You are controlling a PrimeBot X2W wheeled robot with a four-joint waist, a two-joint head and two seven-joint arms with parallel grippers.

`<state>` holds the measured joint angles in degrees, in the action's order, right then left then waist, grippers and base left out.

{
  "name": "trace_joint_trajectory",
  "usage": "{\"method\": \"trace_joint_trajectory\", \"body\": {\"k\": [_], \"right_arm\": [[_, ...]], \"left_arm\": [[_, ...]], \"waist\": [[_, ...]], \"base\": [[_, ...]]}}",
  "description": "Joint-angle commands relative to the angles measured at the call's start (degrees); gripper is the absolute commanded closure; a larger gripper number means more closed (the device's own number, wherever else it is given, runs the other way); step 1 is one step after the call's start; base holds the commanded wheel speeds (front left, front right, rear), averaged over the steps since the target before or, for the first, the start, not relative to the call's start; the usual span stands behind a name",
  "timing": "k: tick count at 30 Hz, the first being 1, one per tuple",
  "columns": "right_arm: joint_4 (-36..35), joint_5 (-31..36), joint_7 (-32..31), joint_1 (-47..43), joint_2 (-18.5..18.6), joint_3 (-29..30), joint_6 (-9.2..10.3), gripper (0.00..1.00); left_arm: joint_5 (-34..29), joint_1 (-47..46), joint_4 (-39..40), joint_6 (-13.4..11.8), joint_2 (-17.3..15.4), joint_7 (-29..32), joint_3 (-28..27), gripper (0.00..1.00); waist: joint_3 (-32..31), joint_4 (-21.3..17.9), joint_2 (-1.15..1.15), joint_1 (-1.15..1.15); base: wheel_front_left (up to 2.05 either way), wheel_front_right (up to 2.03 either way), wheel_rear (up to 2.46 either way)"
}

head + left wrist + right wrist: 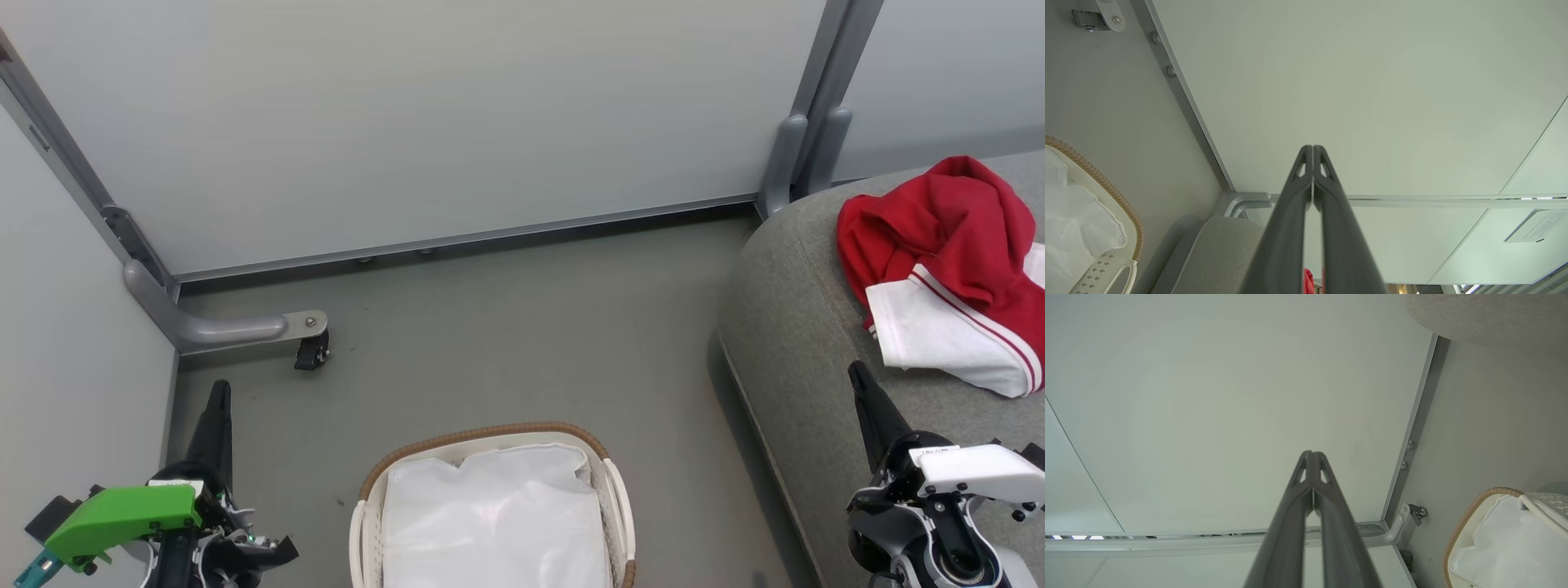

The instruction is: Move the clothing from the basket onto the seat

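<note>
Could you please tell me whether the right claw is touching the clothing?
Apart. In the head view, a strip of bare seat shows between the right claw and the clothing.

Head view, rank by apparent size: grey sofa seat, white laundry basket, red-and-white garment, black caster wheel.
1. Grey woven-fabric sofa seat.
2-3. White perforated plastic basket with brown rim and red-and-white fabric garment: similar, both cropped by the frame, so unranked.
4. Small black caster wheel.

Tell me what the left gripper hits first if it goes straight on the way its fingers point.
Most likely the pale wall panel: in the left wrist view the left gripper, shut, aims at it with nothing between. The basket lies off to one side. Distance is unclear.
</note>
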<state>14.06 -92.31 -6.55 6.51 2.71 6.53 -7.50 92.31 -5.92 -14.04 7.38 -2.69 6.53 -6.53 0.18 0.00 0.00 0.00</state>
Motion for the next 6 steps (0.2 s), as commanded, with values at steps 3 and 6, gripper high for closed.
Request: {"method": "trace_joint_trajectory", "body": {"k": [3, 6], "right_arm": [[-0.2, -0.2, -0.2, -0.6, 0.3, 0.1, 0.02, 1.0], [-0.2, -0.2, -0.2, -0.6, 0.3, 0.1, 0.02, 1.0]], "left_arm": [[0.2, -0.6, 0.1, 0.3, -0.4, 0.2, -0.1, 1.0], [0.2, -0.6, 0.1, 0.3, -0.4, 0.2, -0.1, 1.0]], "waist": [[0.0, 0.0, 0.0, 0.0], [0.0, 0.0, 0.0, 0.0]], "base": [[0.0, 0.0, 0.0], [0.0, 0.0, 0.0]]}}
